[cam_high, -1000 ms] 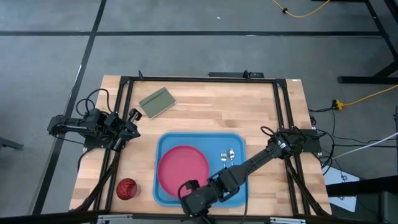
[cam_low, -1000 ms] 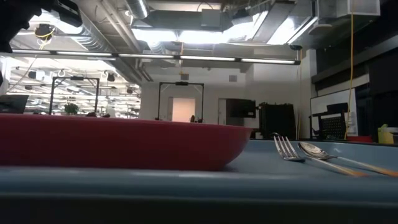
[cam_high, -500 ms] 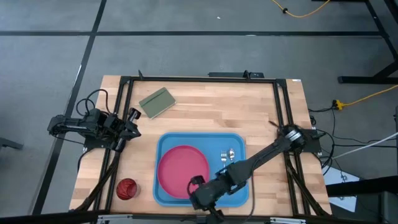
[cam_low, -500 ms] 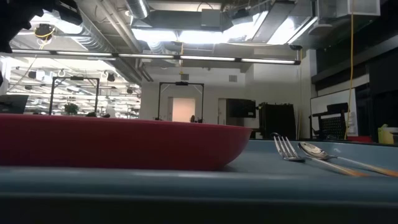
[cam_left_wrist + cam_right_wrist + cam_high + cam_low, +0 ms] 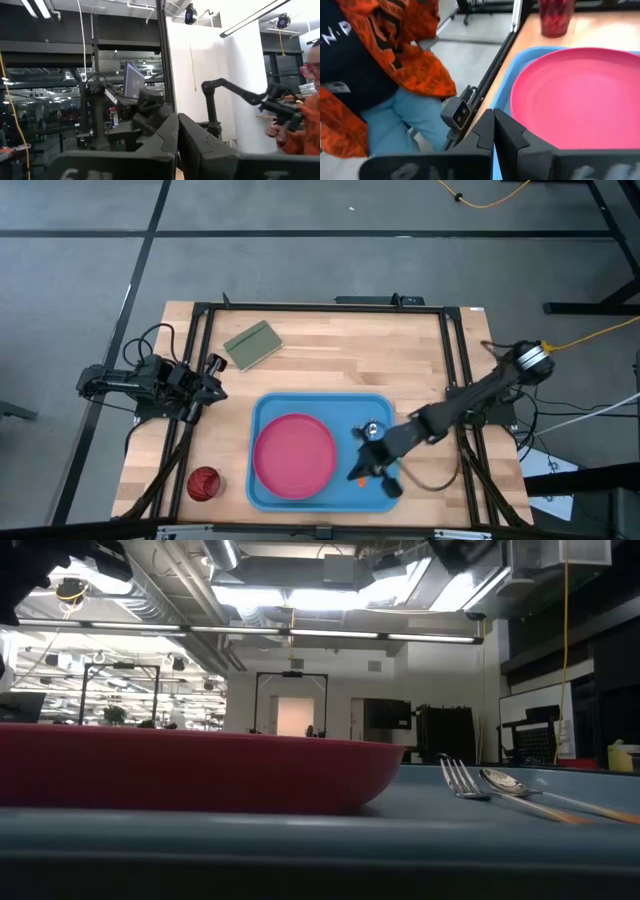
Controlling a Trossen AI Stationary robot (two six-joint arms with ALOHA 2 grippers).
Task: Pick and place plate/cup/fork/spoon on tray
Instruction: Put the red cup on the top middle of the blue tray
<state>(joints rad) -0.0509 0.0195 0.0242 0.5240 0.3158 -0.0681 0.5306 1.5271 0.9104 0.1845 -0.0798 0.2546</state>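
Plate, fork, spoon on tray — cup left out (tabletop); right gripper clenched empty, left gripper clenched, parked.

Left arm folded back at the table's left edge, left gripper shut, fingers pressed together and aimed level out into the room; right arm stretched diagonally from its base at the right edge toward the table's near side, wrist high; right gripper shut, fingers together, nothing held.
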